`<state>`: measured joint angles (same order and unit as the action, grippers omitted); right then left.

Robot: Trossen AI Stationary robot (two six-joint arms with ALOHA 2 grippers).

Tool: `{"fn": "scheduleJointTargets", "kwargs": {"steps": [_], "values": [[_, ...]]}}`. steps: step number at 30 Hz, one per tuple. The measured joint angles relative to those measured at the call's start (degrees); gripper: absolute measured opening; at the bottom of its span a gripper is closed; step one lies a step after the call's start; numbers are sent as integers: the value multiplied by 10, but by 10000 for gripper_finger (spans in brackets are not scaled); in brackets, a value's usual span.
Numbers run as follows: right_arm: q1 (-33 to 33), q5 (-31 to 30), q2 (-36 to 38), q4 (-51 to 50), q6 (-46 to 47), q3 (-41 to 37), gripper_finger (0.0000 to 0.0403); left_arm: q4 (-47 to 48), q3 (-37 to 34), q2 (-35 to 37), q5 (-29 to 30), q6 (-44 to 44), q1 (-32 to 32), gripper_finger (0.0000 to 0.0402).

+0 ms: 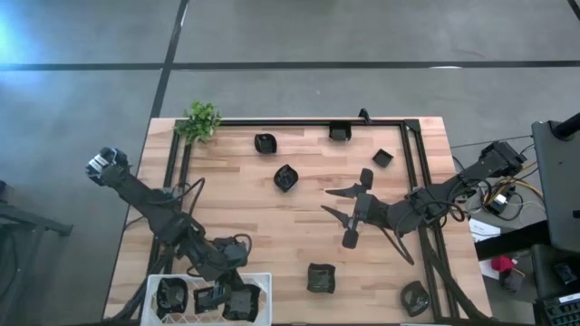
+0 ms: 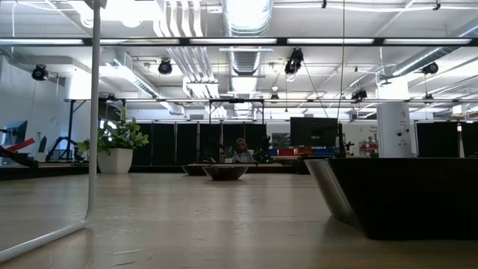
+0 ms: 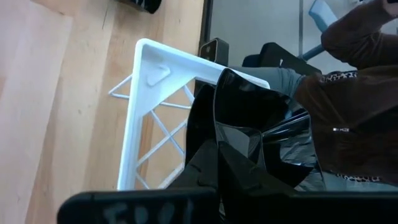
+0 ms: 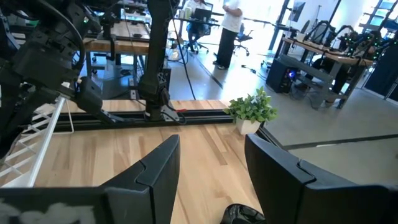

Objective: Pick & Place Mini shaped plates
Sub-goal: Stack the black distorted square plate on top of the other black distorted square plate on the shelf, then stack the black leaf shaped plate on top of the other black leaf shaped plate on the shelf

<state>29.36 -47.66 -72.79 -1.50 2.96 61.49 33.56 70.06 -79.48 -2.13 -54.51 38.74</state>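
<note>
Several glossy black mini plates lie flat on the wooden table, among them one, another and one. Two more plates sit in the white basket at the near left corner. My left gripper is down over the basket's right end, shut on a petal-edged plate. My right gripper hovers open above the table's middle. Its fingers point toward the far left corner, with a plate just below and ahead of them. My left gripper holds the black plate by its rim, pinched between the two fingers. The plate is roughly level beyond the fingertips, over the basket's corner. Whether it touches the basket cannot be told.
A small green plant stands at the far left corner. A black frame rail runs along the far edge and down both sides. More plates lie near the right edge. A person in a brown sleeve is beyond the near edge.
</note>
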Motion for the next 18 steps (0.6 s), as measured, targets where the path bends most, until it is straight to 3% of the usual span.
{"fn": "scheduleJointTargets", "kwargs": {"steps": [13, 18], "values": [[0, 0, 0, 0, 0, 0, 178, 0, 0, -1, 2, 11, -1, 76], [0, 0, 0, 0, 0, 0, 178, 0, 0, 8, 1, 32, -9, 84]]}}
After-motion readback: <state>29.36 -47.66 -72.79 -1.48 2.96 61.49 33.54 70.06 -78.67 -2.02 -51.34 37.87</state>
